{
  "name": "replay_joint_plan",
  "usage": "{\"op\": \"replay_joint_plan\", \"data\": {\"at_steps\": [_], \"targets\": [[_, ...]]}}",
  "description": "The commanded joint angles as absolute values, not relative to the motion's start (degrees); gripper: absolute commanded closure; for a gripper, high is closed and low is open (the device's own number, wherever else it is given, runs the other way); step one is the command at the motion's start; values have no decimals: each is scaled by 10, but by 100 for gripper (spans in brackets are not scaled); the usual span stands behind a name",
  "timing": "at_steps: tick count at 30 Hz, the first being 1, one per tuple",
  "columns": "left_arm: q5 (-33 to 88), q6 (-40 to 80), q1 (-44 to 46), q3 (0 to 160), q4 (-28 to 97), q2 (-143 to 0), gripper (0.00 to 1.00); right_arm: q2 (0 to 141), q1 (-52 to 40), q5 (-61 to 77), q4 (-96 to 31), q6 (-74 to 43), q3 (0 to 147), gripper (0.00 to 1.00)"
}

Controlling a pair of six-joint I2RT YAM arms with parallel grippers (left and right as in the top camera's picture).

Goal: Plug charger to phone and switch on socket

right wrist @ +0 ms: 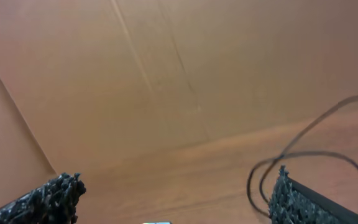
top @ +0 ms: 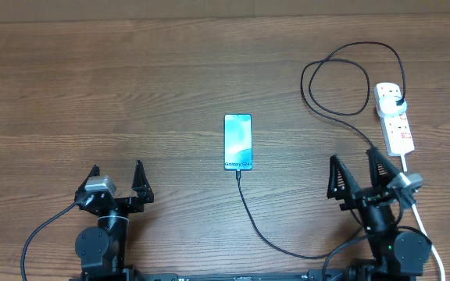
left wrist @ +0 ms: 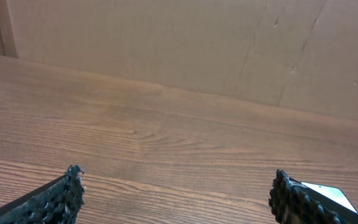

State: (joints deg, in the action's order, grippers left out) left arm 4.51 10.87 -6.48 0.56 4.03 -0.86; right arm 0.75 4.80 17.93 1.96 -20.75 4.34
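Jaws on both sides stand wide apart and empty: we see the left gripper (top: 116, 176) and the right gripper (top: 353, 164) high over the brown wooden table (top: 131, 78). Between them lies the slim teal-screened phone (top: 238, 142), lettered "Galaxy S24+". The thin black charger cable (top: 250, 211) meets its near edge and loops to the white power strip (top: 398, 134) beside the right gripper.

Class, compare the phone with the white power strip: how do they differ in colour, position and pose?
The phone shows a blue-teal screen; the power strip is white with red marks. The phone lies in the middle, straight; the power strip lies far right, slightly slanted. Both lie flat, with the black cable reaching each.
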Motion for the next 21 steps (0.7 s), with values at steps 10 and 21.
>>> {"op": "replay_joint_plan", "data": {"at_steps": [10,21], "targets": [[44,118,-65,3,41,-4,0,3,45,104,-40,-206,4,0],[44,118,-65,3,41,-4,0,6,45,97,-39,-206,5,0]]}}
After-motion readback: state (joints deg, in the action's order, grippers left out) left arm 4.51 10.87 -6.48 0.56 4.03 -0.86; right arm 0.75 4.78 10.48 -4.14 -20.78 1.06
